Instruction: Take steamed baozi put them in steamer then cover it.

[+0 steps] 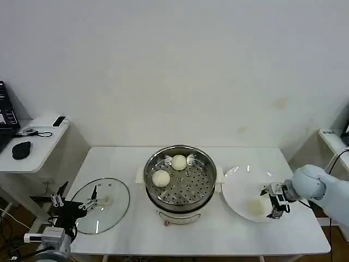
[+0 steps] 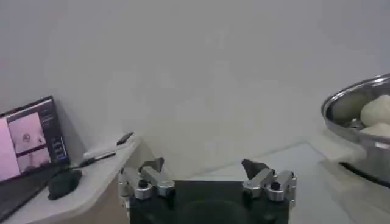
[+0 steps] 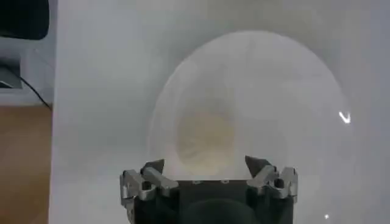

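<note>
Reaching over the plate at the table's right side, the right gripper hangs just above a baozi lying on the plate's near part; its fingers stand wide, one to each side of the bun in the right wrist view, holding nothing. My guess: a pick is lining up, jaws spread to take the bun's full width

Right arm comes in from the right edge, forearm roughly level, wrist turned down toward the plate

Steamer sits mid-table, uncovered, likely so buns can drop straight onto the perforated tray. Two baozi already on the tray, toward its far left part: one nearer, one farther; a pale shape beside the farther one could be a third, cannot tell

Cover lies flat on the table left of the steamer, well apart, handle up, presumably parked for the last step

Left gripper waits high at the table's left front, just beside the cover's rim, fingers wide and empty; in the left wrist view it faces the wall, steamer rim off to one side
</note>
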